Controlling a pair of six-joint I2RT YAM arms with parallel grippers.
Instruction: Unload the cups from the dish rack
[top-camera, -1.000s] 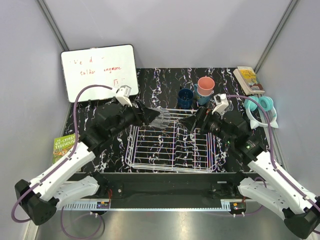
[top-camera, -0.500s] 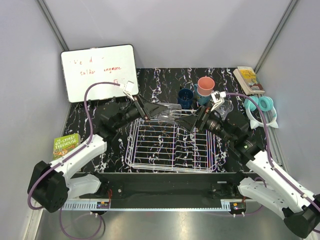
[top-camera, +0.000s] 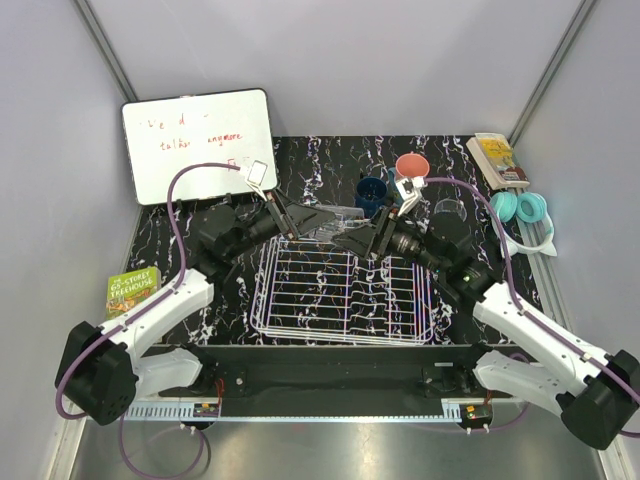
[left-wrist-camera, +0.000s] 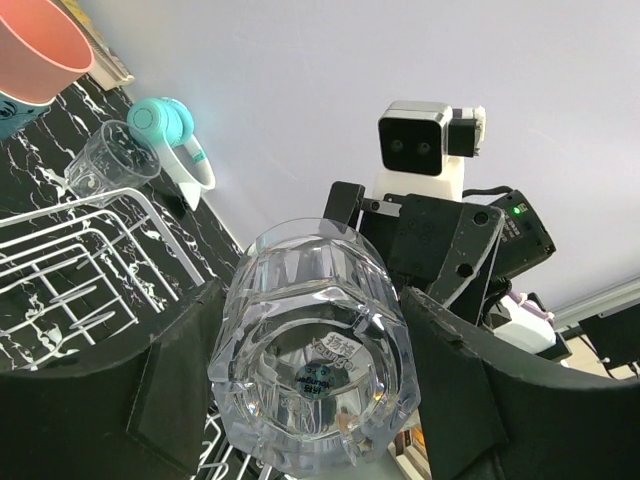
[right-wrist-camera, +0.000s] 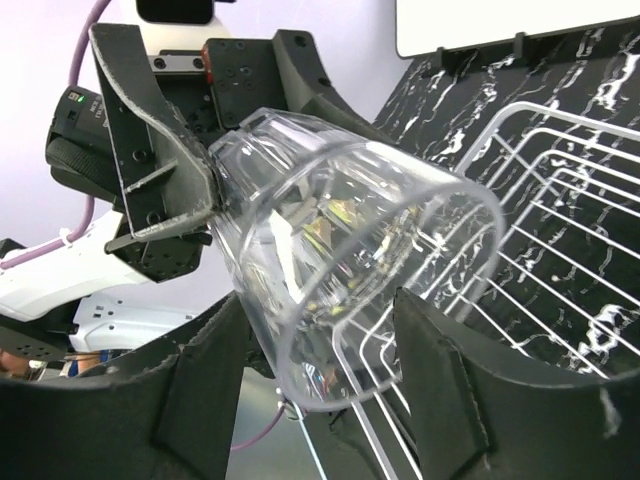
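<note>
Dish rack (top-camera: 340, 300), white wire, at lower centre of the overhead view. Above its far edge, the left gripper (left-wrist-camera: 312, 300) is clamped on the base of a clear glass (right-wrist-camera: 350, 250) held on its side in the air. The right gripper (right-wrist-camera: 318, 305) straddles the rim end; whether it presses on the glass cannot be told. Farther back on the table, right of centre: blue cup (top-camera: 371, 192), pink tumbler (top-camera: 411, 166), second glass (top-camera: 448, 212).

Room above dish rack (top-camera: 340, 300); blue cup (top-camera: 369, 189) (pink tumbler (top-camera: 411, 164) too) behind.
</note>
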